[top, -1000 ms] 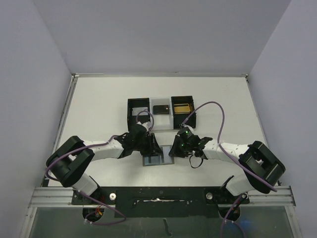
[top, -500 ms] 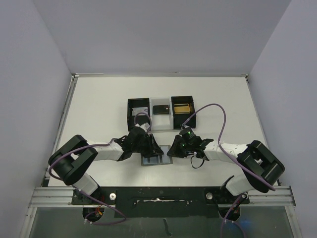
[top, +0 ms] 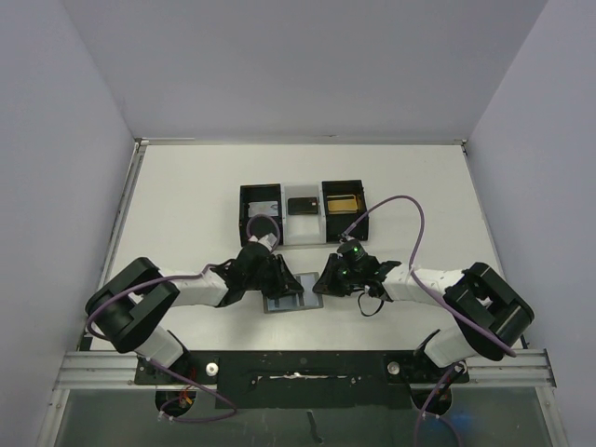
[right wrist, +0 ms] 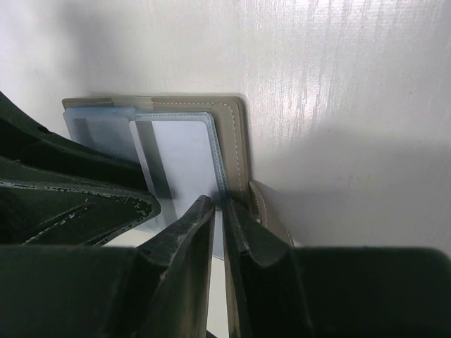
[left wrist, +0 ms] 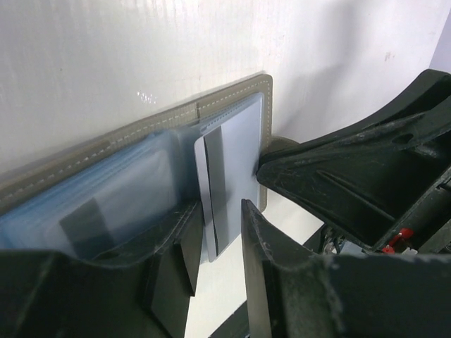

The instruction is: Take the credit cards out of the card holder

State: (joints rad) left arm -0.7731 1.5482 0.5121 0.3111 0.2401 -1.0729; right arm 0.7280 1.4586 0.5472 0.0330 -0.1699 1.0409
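Left gripper (left wrist: 220, 208): low over the near part of the table. The jaws are at a narrow gap, with one finger on each side of the near end of a credit card. They do not pinch it yet.
Right gripper (right wrist: 220, 203): faces the left one from the other side. The jaws are almost closed and pinch the edge of the card holder's right panel.
Card holder (top: 293, 300): lies open and flat on the white table (top: 186, 205) between the two grippers, pocket panels up.
Credit card (left wrist: 236, 148): pale with a dark stripe, sticking partly out of the right pocket towards the left gripper.
Left pocket (left wrist: 106, 204): bluish, with a dark patch showing through. It is too blurred to read.
Black tray (top: 261, 191): beyond the holder and apart from it, with three compartments. The middle one holds a small dark flat item and the right one a yellow item.
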